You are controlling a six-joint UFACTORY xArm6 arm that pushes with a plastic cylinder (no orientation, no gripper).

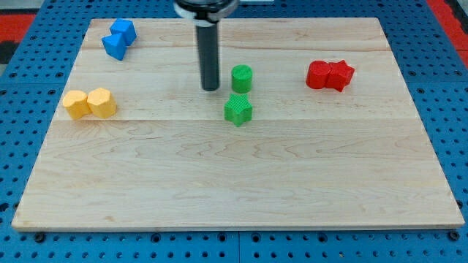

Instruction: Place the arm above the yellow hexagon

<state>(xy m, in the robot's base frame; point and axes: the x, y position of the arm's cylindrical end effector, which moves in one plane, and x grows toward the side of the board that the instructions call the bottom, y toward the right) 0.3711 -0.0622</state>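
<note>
rod's lower end, my tip [210, 88], sits on the wooden board [234, 190] a bit left of centre and toward the far side; it is a plain dark rod with no jaws, holding nothing, touching no block; rod comes down from the view's top edge, upright; green cylinder [242, 77] stands just right of my tip, a small gap between them; green star-shaped block [238, 109] lies just nearer than the cylinder, right and near of my tip, the two green blocks close but whether they touch i cannot tell; yellow hexagon [102, 102] is well to the left of my tip, near the board's left edge, roughly level with the green star block; second yellow block [75, 104], shape unclear, sits touching the hexagon on its left side; two blue blocks at the far left corner: blue cube [123, 31] farther back, other blue block [114, 47] just nearer and left, touching it, shape hard to tell; two red blocks on the right side, far half: red cylinder-like block [318, 74] on the left, red star-like block [341, 74] pressed against its right; board rests on a blue pegboard surface [22, 109] with rows of holes
</note>
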